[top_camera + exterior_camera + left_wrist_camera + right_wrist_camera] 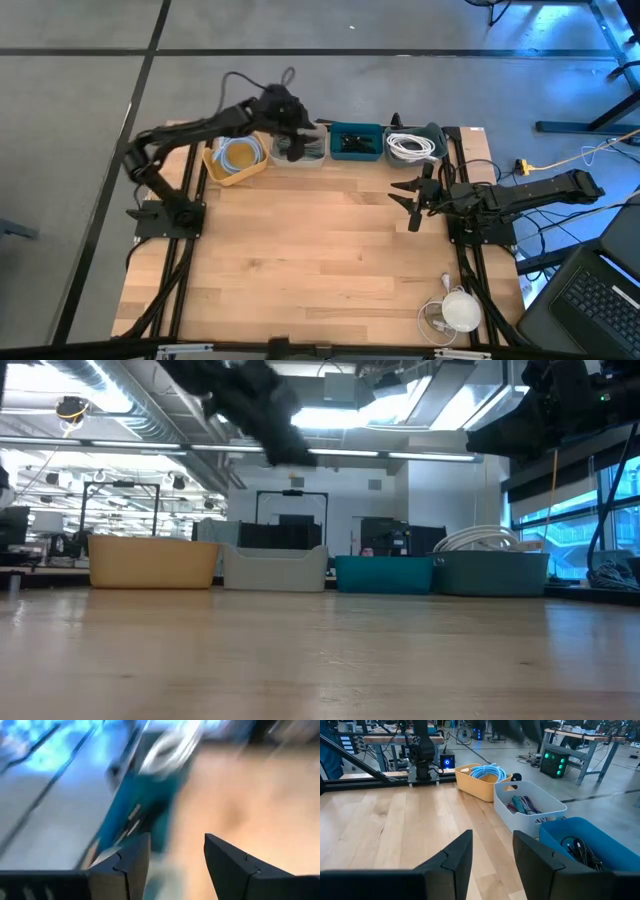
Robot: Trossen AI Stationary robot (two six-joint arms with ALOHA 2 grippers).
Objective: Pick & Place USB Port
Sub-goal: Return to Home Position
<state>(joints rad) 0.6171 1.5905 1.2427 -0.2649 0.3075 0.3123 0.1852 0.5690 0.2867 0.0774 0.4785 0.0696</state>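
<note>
Right pincer released; left pincer released over gray bin; blue cable coiled.

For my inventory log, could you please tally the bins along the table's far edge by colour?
Yellow bin: 1
Light gray bin: 1
Teal bin: 1
Slate-gray bin: 1
Total: 4 bins

Bright, even light from ceiling lights; faint sheen on table.

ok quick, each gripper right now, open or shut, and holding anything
left gripper: open, empty, above the light gray bin
right gripper: open, empty, over the table on its right side
</note>
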